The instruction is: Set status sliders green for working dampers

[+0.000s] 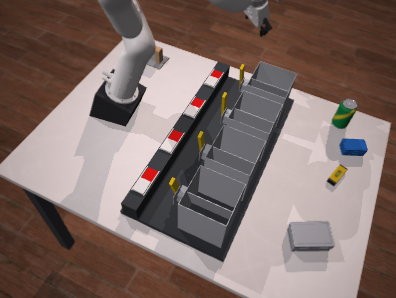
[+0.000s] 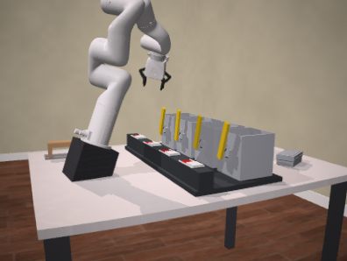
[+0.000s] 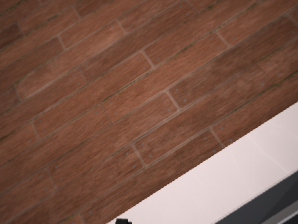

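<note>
Four grey duct dampers stand in a row on a dark base (image 1: 156, 209) (image 2: 201, 179): the farthest (image 1: 272, 77), the second (image 1: 257, 107), the third (image 1: 242, 142) and the nearest (image 1: 212, 200) (image 2: 256, 153). Each has an upright yellow lever, such as the nearest one's (image 1: 174, 185) (image 2: 223, 140). In front of each is a status slider; all show red, from the farthest (image 1: 216, 74) to the nearest (image 1: 149, 174) (image 2: 188, 163). My gripper (image 1: 256, 24) (image 2: 152, 85) is open and empty, high above the far end of the row. The wrist view shows floor and the table edge (image 3: 235, 185).
A green can (image 1: 344, 113), a blue box (image 1: 353, 146), a small yellow object (image 1: 337, 174) and a grey box (image 1: 310, 235) (image 2: 290, 157) lie right of the dampers. A wooden handle block (image 1: 160, 56) (image 2: 57, 148) sits behind the arm's black base (image 1: 118, 102).
</note>
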Motion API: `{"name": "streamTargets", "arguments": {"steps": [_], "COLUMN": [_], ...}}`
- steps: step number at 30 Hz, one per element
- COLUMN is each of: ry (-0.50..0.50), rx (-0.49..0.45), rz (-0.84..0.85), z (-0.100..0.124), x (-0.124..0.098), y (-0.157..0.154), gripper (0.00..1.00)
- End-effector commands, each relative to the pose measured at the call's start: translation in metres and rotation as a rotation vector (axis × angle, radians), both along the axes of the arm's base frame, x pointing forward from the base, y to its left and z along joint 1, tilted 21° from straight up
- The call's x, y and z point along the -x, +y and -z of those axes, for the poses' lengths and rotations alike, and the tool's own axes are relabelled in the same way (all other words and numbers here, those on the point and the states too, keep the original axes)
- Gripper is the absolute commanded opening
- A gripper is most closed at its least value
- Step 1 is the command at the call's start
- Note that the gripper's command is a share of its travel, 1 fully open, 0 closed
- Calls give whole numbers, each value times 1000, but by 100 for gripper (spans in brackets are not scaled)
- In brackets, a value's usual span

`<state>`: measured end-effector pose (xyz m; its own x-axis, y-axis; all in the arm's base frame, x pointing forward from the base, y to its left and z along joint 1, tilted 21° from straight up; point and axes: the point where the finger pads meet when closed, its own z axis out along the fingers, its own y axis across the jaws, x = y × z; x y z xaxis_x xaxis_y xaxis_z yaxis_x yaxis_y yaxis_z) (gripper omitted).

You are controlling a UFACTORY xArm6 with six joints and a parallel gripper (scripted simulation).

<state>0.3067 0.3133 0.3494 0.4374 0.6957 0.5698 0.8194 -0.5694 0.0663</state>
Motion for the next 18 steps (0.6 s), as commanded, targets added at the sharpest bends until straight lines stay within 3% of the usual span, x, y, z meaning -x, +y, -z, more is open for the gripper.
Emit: {"name": "streamTargets", "arguments": {"steps": [1,4,5,18], "ry": [-18,-24,-39,-134], "rx": [-68,-81,-117,-270], "rz": [57,69,104,255], "z": [-33,-39,-57,-142], "x": [-32,-38,-55,-124], "y": [-6,-9,-16,-66], "gripper": [100,100,100,100]}}
